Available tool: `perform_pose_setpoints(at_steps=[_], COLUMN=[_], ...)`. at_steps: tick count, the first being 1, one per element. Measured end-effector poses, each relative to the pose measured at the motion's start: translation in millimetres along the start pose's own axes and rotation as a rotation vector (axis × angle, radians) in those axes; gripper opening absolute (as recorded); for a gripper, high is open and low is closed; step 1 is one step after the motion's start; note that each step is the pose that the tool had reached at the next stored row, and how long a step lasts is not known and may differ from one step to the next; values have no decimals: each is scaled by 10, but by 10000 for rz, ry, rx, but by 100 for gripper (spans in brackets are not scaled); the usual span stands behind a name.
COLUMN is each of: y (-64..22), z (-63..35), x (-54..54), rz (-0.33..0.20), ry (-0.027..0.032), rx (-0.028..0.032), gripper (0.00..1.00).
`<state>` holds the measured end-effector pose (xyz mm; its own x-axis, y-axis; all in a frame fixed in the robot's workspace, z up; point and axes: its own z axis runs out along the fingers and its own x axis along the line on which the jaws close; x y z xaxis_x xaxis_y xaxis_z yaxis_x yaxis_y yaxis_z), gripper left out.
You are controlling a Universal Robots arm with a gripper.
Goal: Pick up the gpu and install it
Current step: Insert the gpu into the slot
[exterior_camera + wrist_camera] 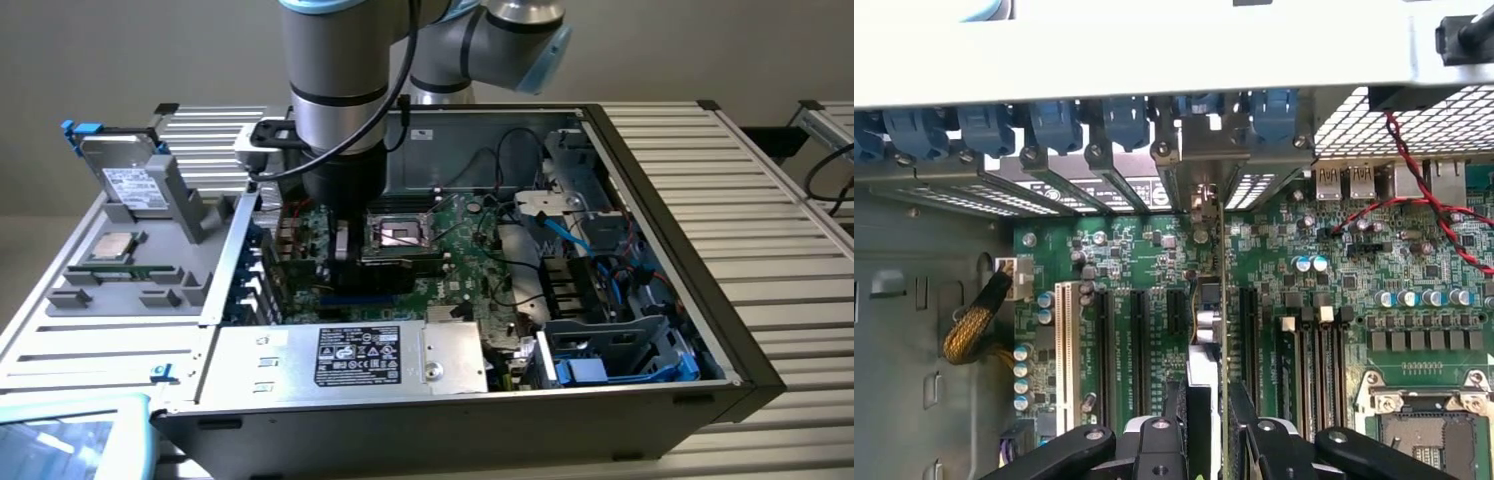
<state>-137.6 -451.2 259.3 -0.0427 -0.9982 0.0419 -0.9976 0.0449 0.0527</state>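
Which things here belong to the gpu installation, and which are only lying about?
Job: gpu, held edge-on in the gripper; motherboard below it.
Lying about: hard drive and CPU chip, both on the grey holder beside the case.

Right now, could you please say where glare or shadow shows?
Wrist view: glare washes out the white metal case rim; the green motherboard is evenly lit. Exterior view: the case interior under the grey robot arm is dim.

A robotics lab is suggested: an opened computer case (441, 430) is laid on a counter (747, 200) of ribbed aluminium profiles, beneath a grey robot arm (340, 90). A hard drive (134, 185) and CPU (111, 247) are held in a grey fixture (120, 290) alongside.
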Motion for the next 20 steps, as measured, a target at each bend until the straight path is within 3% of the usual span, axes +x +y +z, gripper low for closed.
perform_pose_setpoints(at_steps=[8, 14, 20], y=[0, -3, -18], z=[13, 17, 14], x=[-6, 23, 89], rz=[61, 61, 54], ry=[-2, -38, -157], rx=[-23, -24, -31], gripper=[28, 28, 28])
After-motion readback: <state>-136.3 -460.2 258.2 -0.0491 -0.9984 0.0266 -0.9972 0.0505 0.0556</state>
